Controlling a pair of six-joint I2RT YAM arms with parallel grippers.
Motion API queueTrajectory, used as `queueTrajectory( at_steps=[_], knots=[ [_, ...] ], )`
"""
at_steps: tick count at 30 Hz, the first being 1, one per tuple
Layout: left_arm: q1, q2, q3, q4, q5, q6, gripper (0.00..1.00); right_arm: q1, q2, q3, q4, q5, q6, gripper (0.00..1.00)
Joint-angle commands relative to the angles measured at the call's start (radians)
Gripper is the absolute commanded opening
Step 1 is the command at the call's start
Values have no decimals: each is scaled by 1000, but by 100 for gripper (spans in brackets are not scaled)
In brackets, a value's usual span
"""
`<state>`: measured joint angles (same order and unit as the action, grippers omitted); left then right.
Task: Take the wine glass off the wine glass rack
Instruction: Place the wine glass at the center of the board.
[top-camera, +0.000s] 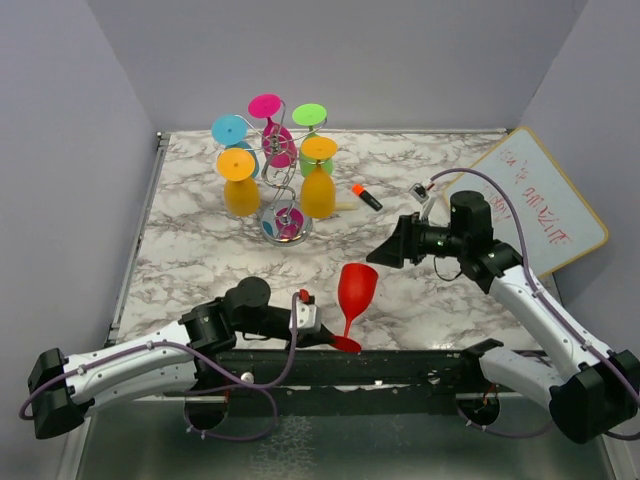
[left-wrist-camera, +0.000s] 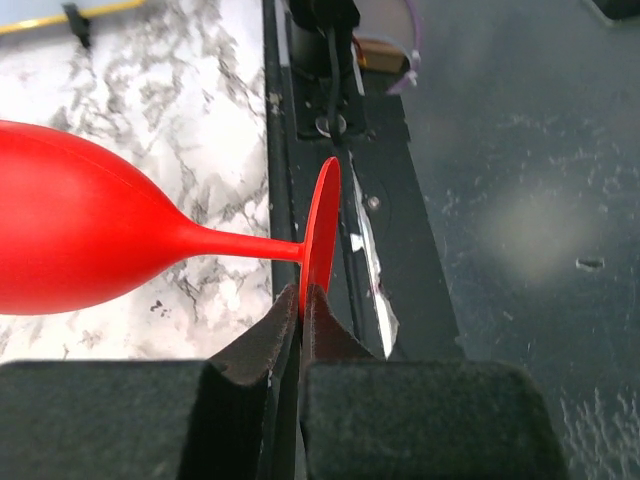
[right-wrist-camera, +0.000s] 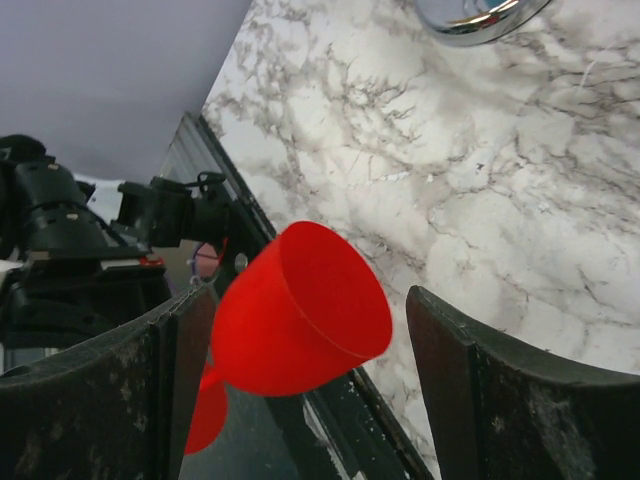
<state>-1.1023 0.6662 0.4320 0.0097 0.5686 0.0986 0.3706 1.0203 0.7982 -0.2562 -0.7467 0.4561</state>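
Observation:
A red wine glass (top-camera: 357, 288) stands tilted over the table's near edge. My left gripper (top-camera: 322, 332) is shut on the rim of its round foot (left-wrist-camera: 322, 230), and its bowl (left-wrist-camera: 80, 240) leans slightly right and toward the back over the marble. My right gripper (top-camera: 392, 246) is open just right of the bowl. In the right wrist view the bowl (right-wrist-camera: 305, 310) shows between the two fingers (right-wrist-camera: 150, 390), touching neither. The wine glass rack (top-camera: 284, 205) stands at the back left with several coloured glasses hanging upside down from it. Its shiny base (right-wrist-camera: 480, 15) shows in the right wrist view.
An orange marker (top-camera: 366, 197) lies right of the rack. A whiteboard (top-camera: 545, 200) leans at the table's right side. Grey walls close in the back and sides. The black mounting rail (top-camera: 380, 365) runs along the near edge under the red glass.

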Motion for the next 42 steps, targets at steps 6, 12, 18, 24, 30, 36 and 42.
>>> queueTrajectory(
  at_steps=[6,12,18,24,30,36,42],
  knots=[
    [-12,-45,38,-50,100,167,0,-7,41,26,67,-275,-2,81],
    [-11,-119,21,-91,95,199,0,-7,44,-38,209,-403,114,76],
    [-11,-95,27,-107,108,223,0,-7,42,-36,286,-491,192,71],
    [-11,-68,42,-108,123,261,0,-6,39,-67,408,-551,306,65],
    [-11,-69,51,-108,126,290,0,-6,52,-68,405,-563,311,62],
    [-11,-58,69,-116,139,312,0,-4,80,-60,398,-574,302,58],
    [-11,-45,87,-155,147,323,0,-5,111,28,200,-474,161,59]
  ],
)
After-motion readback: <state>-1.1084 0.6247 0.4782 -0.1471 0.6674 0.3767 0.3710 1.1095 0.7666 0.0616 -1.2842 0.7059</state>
